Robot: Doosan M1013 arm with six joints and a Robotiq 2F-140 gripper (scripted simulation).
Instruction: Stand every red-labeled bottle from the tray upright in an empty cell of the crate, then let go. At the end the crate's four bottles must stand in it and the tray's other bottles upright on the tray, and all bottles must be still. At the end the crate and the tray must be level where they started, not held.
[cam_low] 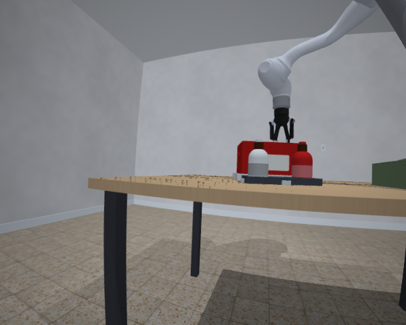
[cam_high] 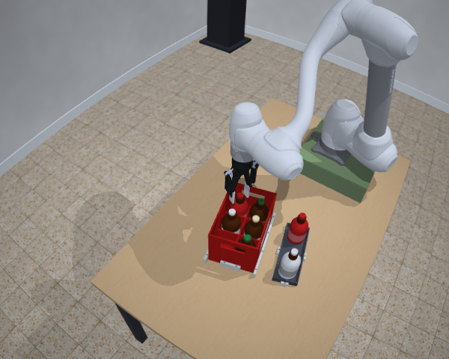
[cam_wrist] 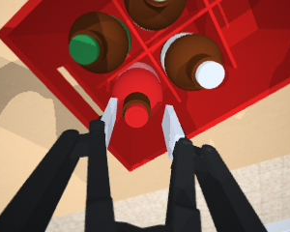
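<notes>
A red-labeled bottle [cam_high: 239,209] [cam_wrist: 137,87] stands upright in the far left corner cell of the red crate [cam_high: 219,253] [cam_low: 280,148] [cam_wrist: 130,157]. My gripper [cam_high: 239,195] [cam_low: 281,141] [cam_wrist: 140,111] is open around its neck, with a gap on both sides; the fingertips reach just into the crate. A second red-labeled bottle [cam_high: 297,230] [cam_low: 302,160] stands upright on the dark tray [cam_high: 285,247] [cam_low: 275,180], beside a white-labeled bottle [cam_high: 289,266] [cam_low: 258,157]. In the top view the crate's near left cell shows no bottle.
Brown bottles stand in the other crate cells: white-capped [cam_high: 231,222] [cam_wrist: 186,63], cream-capped [cam_high: 253,229] [cam_wrist: 155,16], green-capped [cam_high: 259,212] [cam_wrist: 106,36], and another green-capped [cam_high: 248,238] near right. Crate walls and dividers surround the fingers. The green arm base [cam_high: 333,181] stands behind the tray.
</notes>
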